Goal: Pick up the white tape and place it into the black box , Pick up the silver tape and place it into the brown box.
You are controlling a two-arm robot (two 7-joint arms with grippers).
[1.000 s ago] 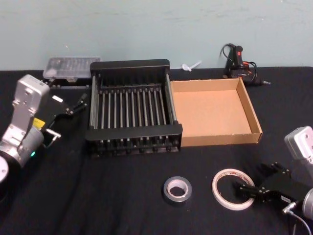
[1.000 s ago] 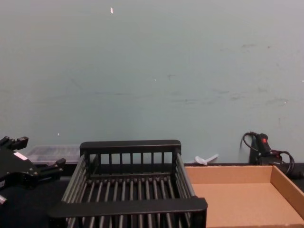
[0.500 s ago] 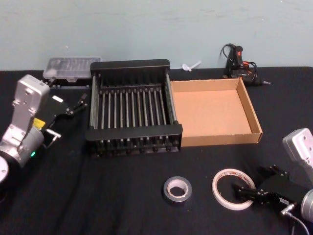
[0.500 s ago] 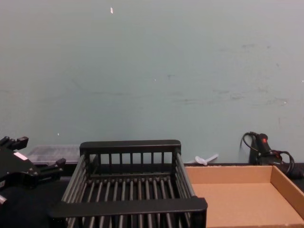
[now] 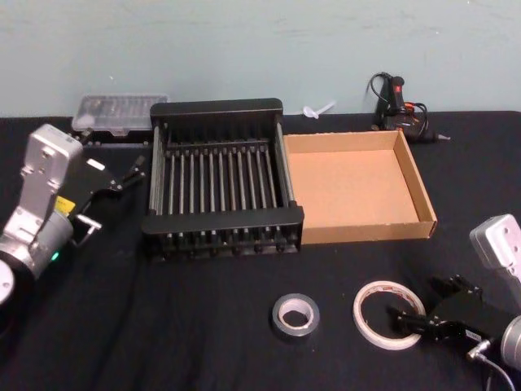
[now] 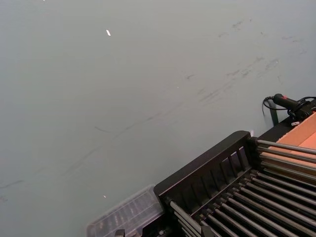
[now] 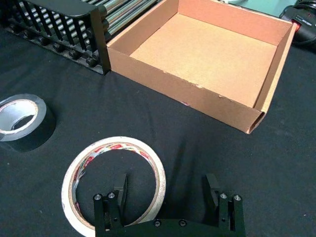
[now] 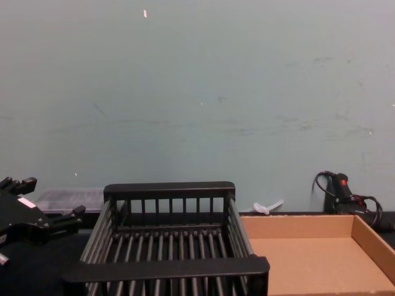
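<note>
The black tabletop carries everything. On it the black box sits toward the far edge, a little left of centre, and the brown box stands just beside it on its right, their side walls touching or nearly so. Both hold nothing that I can see.

My right gripper is low over the tabletop near the near right corner, its fingers spread apart. In my right wrist view one finger reaches inside the hole of the white tape and the other finger stands outside the ring on the bare cloth, so the roll's rim lies between them; whether either finger touches it I cannot tell. The white tape lies flat near the near edge, right of centre.

The silver tape lies flat near it on its left, apart from it and from my gripper.

My left gripper hangs parked near the left edge, beside the black box; its fingers are apart.
</note>
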